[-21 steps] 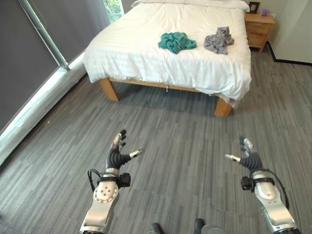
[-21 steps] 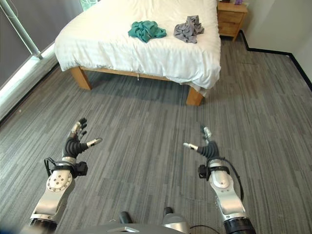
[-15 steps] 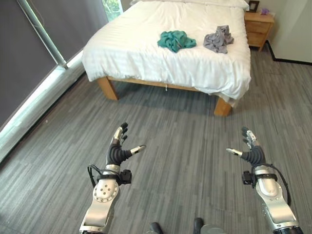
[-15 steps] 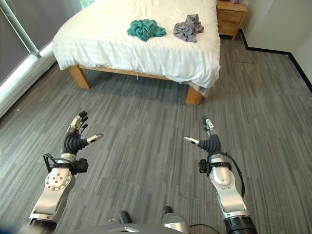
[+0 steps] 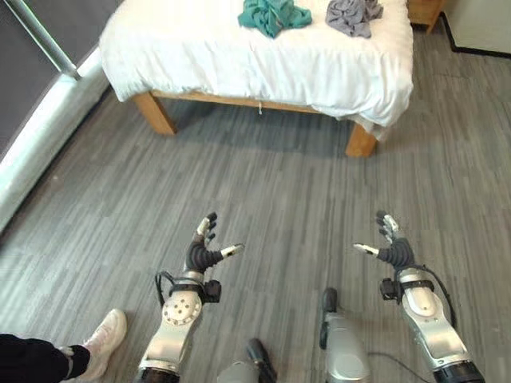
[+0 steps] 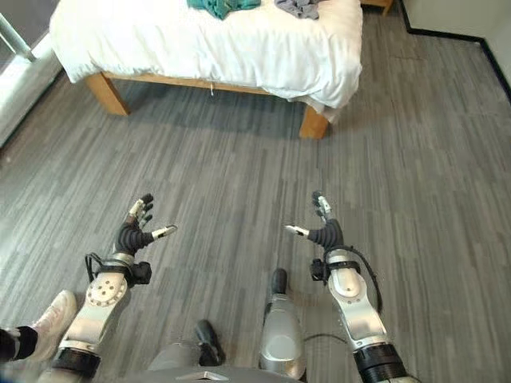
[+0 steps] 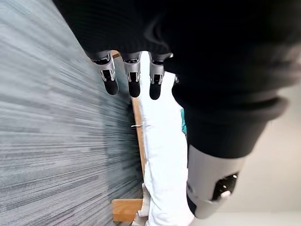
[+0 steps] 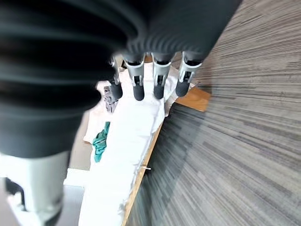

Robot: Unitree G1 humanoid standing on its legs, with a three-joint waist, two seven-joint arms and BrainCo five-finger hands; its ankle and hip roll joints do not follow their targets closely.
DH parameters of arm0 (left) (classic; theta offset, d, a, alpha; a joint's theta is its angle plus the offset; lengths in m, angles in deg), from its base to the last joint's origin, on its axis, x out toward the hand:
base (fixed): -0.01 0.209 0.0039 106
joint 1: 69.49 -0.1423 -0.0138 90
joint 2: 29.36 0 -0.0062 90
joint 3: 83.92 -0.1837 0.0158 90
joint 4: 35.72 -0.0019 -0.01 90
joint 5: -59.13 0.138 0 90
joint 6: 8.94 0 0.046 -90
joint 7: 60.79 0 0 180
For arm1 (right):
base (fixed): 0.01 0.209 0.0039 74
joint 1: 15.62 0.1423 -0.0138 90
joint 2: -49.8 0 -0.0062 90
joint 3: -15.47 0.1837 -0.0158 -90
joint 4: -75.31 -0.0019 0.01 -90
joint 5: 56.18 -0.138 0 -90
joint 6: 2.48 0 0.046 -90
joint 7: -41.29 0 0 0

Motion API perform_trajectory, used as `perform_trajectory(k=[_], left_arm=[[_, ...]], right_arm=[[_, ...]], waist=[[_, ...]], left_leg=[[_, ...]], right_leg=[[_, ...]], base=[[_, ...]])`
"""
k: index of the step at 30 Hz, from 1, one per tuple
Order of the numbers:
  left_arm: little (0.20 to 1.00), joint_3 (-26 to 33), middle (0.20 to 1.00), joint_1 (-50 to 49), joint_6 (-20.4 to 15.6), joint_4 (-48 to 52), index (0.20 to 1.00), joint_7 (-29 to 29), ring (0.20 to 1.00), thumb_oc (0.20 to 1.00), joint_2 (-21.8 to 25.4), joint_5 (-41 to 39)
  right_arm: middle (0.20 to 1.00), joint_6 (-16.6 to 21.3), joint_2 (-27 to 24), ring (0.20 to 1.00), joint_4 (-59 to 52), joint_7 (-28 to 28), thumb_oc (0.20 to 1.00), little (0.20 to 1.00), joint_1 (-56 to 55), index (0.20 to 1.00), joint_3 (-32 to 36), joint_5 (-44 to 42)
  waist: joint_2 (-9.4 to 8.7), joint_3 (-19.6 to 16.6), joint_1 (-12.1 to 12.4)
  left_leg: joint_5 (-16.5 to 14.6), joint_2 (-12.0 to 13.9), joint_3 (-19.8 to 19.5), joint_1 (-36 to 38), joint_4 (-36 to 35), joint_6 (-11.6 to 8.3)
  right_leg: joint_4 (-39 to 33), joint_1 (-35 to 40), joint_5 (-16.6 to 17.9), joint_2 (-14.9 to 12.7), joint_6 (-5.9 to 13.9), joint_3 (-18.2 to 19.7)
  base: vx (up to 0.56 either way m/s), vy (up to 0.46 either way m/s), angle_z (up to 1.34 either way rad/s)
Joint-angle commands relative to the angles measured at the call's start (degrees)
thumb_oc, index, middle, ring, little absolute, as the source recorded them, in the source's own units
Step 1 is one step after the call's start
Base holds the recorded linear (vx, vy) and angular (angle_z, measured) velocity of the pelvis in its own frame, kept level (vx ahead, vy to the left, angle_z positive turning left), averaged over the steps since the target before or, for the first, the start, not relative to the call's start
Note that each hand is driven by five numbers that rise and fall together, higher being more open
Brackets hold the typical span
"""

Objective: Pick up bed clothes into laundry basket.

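Two crumpled garments, teal cloth (image 5: 274,13) and grey cloth (image 5: 352,14), lie on white-sheeted wooden bed (image 5: 239,60), well apart from both hands. Left hand (image 5: 204,251) and right hand (image 5: 389,249) hang over grey floor (image 5: 279,191), fingers relaxed, empty. Approach step; next calls for closing on the bed.

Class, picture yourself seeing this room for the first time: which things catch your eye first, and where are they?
The bed with its white cover stands at the far side, with a teal garment and a grey garment crumpled on it. Nearer, the left hand and right hand are held open and empty over the grey floor.
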Motion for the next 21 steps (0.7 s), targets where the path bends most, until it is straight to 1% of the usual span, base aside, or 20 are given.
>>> perform_trajectory(k=[1,2,3,5,6,7,8,9,10,11,12,13,14,15,16,17,18,19,20,21], left_arm=[[1.0,0.27,1.0,2.11,-3.83,4.25,1.0,0.45,1.0,1.0,2.25,-0.76],[1.0,0.23,1.0,2.22,-4.32,4.71,1.0,-0.3,1.0,1.0,2.13,-2.36],[1.0,0.09,1.0,2.53,-4.26,4.53,1.0,-0.61,1.0,1.0,2.06,-2.52],[1.0,0.28,1.0,2.63,-4.15,4.32,1.0,-1.48,1.0,1.0,1.76,-2.88],[1.0,0.52,1.0,2.38,-4.03,4.36,1.0,-1.72,1.0,1.0,1.55,-2.94],[1.0,0.72,1.0,2.15,-4.11,4.52,1.0,-1.83,1.0,1.0,1.33,-3.03],[1.0,0.72,1.0,2.15,-4.11,4.52,1.0,-1.83,1.0,1.0,1.35,-3.03],[1.0,1.39,1.0,1.09,-3.99,5.03,1.0,-1.77,1.0,1.0,1.28,-2.63],[1.0,1.35,1.0,0.94,-3.97,5.09,1.0,-1.76,1.0,1.0,1.15,-2.62],[1.0,1.84,1.0,0.61,-3.99,5.22,1.0,-1.94,1.0,1.0,1.18,-2.71],[1.0,1.83,1.0,0.32,-3.88,5.25,1.0,-1.78,1.0,1.0,1.07,-3.12],[1.0,1.87,1.0,0.21,-3.66,5.21,1.0,-1.74,1.0,1.0,1.23,-2.93],[1.0,2.11,1.0,-0.23,-3.64,5.32,1.0,-1.7,1.0,1.0,1.22,-2.68],[1.0,2.11,1.0,-0.24,-3.63,5.33,1.0,-1.7,1.0,1.0,1.22,-2.68],[1.0,2.36,1.0,-2.04,-3.56,5.61,1.0,-0.79,1.0,1.0,1.26,-2.3],[1.0,2.46,1.0,-2.46,-3.45,5.71,1.0,-0.75,1.0,1.0,1.42,-1.74],[1.0,2.38,1.0,-2.42,-3.33,5.74,1.0,-0.79,1.0,1.0,1.73,-1.46],[1.0,2.37,1.0,-2.38,-3.22,5.56,1.0,-0.83,1.0,1.0,2.25,-1.39],[1.0,2.26,1.0,-2.01,-3.05,5.27,1.0,-0.79,1.0,1.0,2.75,-1.1],[1.0,2.29,1.0,-1.96,-3.06,5.25,1.0,-0.79,1.0,1.0,2.8,-1.11]], right_arm=[[1.0,3.54,-1.5,1.0,-2.94,-0.51,1.0,1.0,2.68,1.0,0.74,-0.51],[1.0,3.4,-2.65,1.0,-3.13,-0.67,1.0,1.0,3.36,1.0,0.37,-1.16],[1.0,3.31,-2.79,1.0,-3.31,-0.69,1.0,1.0,3.42,1.0,0.34,-1.31],[1.0,3.0,-3.01,1.0,-2.83,-0.8,1.0,1.0,3.4,1.0,0.09,-1.05],[1.0,2.9,-2.99,1.0,-2.71,-0.62,1.0,1.0,3.38,1.0,-0.09,-0.97],[1.0,2.71,-3.0,1.0,-2.4,-0.67,1.0,1.0,3.26,1.0,-0.09,-0.63],[1.0,2.71,-2.98,1.0,-2.4,-0.66,1.0,1.0,3.25,1.0,-0.09,-0.63],[1.0,2.63,-2.86,1.0,-1.59,-0.12,1.0,1.0,2.86,1.0,-0.53,-0.07],[1.0,2.67,-2.98,1.0,-1.53,-0.12,1.0,1.0,2.78,1.0,-0.57,-0.06],[1.0,2.77,-2.9,1.0,-0.97,-0.16,1.0,1.0,2.83,1.0,-0.89,0.03],[1.0,2.69,-2.86,1.0,-0.74,-0.12,1.0,1.0,2.79,1.0,-0.98,-0.07],[1.0,2.6,-2.92,1.0,-0.67,0.07,1.0,1.0,2.73,1.0,-1.25,0.12],[1.0,2.57,-2.99,1.0,-0.64,0.14,1.0,1.0,2.53,1.0,-1.23,0.32],[1.0,2.57,-2.98,1.0,-0.64,0.14,1.0,1.0,2.52,1.0,-1.23,0.32],[1.0,2.48,-2.58,1.0,-1.01,0.9,1.0,1.0,1.58,1.0,-1.57,1.18],[1.0,2.58,-2.27,1.0,-1.2,1.43,1.0,1.0,1.47,1.0,-2.27,1.9],[1.0,2.56,-1.86,1.0,-1.17,1.22,1.0,1.0,1.48,1.0,-2.43,2.23],[1.0,2.57,-1.26,1.0,-1.03,1.55,1.0,1.0,1.46,1.0,-3.09,2.46],[1.0,2.74,-0.9,1.0,-0.81,1.76,1.0,1.0,1.47,1.0,-3.42,2.8],[1.0,2.75,-0.85,1.0,-0.79,1.75,1.0,1.0,1.54,1.0,-3.42,2.82]], waist=[[-1.07,-1.84,-0.15],[-1.59,-0.27,1.69],[-2.51,0.34,2.61],[-3.84,0.95,4.13],[-3.63,1.12,4.78],[-3.76,1.05,5.65],[-3.86,0.97,5.67],[-1.4,0.09,6.71],[-1.62,-0.04,6.92],[-0.47,0.23,7.72],[-0.2,-0.13,8.4],[-0.05,-0.03,8.98],[-0.14,-0.05,9.56],[-0.17,-0.04,9.57],[0.48,-1.62,9.63],[0.45,-2.47,9.77],[-0.12,-2.96,9.7],[-0.68,-3.3,9.82],[-1.61,-3.38,9.71],[-1.49,-3.44,10.05]], left_leg=[[-0.25,5.03,-3.49,8.56,14.31,-5.0],[5.28,6.38,-8.09,1.96,30.75,-6.15],[5.45,5.7,-9.91,-1.69,35.97,-6.1],[3.25,3.88,-11.11,-8.6,38.31,-4.49],[2.33,4.02,-10.77,-10.7,36.4,-4.08],[2.33,3.87,-10.07,-12.79,33.24,-3.43],[2.45,3.76,-9.99,-12.77,33.06,-3.4],[5.07,5.87,-7.03,-14.74,14.55,-2.7],[5.88,5.33,-6.48,-13.51,12.53,-2.82],[10.51,7.53,-4.62,-15.92,5.85,-3.62],[13.19,7.77,-3.66,-14.77,-1.28,-4.06],[14.74,8.17,-3.4,-15.57,-4.44,-4.45],[15.48,8.44,-3.31,-16.6,-5.72,-4.87],[15.47,8.42,-3.29,-16.57,-5.73,-4.87],[15.28,7.97,-4.31,-16.15,-6.38,-4.11],[16.63,7.18,-4.95,-15.08,-6.38,-4.21],[16.8,6.6,-4.27,-13.73,-6.38,-3.57],[16.29,5.91,-3.25,-12.11,-6.38,-2.62],[15.3,5.03,-2.32,-10.57,-6.38,-1.76],[15.48,5.31,-2.02,-10.68,-6.38,-1.73]], right_leg=[[-10.75,5.14,5.32,3.4,-2.08,-1.67],[-11.95,9.64,3.22,5.35,-5.32,-1.5],[-12.34,11.22,2.18,5.44,-6.07,-0.84],[-12.82,13.79,0.39,5.33,-6.33,0.89],[-12.96,14.98,-0.73,5.87,-6.22,1.68],[-12.96,15.89,-1.55,5.64,-5.85,2.65],[-12.96,15.81,-1.53,5.53,-5.83,2.69],[-12.96,18.17,-4.19,6.41,-3.62,3.45],[-12.96,18.28,-4.3,6.09,-3.57,3.69],[-12.96,20.34,-6.18,6.6,-2.63,4.11],[-12.96,21.42,-6.86,6.35,-2.48,4.45],[-12.96,22.37,-7.09,6.27,-2.32,4.77],[-12.96,24.08,-8.14,6.3,-2.3,5.35],[-12.96,24.1,-8.16,6.27,-2.29,5.36],[-12.96,25.8,-9.33,6.72,-2.04,6.81],[-12.96,27.22,-9.27,6.69,-2.28,8.14],[-12.65,28.16,-9.07,6.28,-1.86,8.64],[-10.22,27.81,-8.95,5.74,-1.28,9.19],[-5.39,27.3,-7.74,4.61,-0.24,9.02],[-5.27,26.91,-7.55,4.76,-0.28,9.41]], base=[[0.38,-0.293,-0.12],[0.45,-0.357,-0.31],[0.45,-0.318,-0.6],[0.3,-0.079,-0.97],[0.31,0.02,-0.92],[0.23,0.028,-0.49],[0.53,0.22,-0.56],[0.45,0.195,-0.43],[0.68,0.329,-0.31],[0.38,0.162,-0.25],[0.51,0.219,-0.17],[0.45,0.142,-0.49],[0.33,0.107,-0.49],[0.49,0.173,-0.6],[0.5,0.192,-0.6],[0.64,0.258,-0.58],[0.46,0.188,-0.7],[0.4,0.169,-0.65],[0.25,0.105,-0.57],[0.32,0.18,-0.36]])
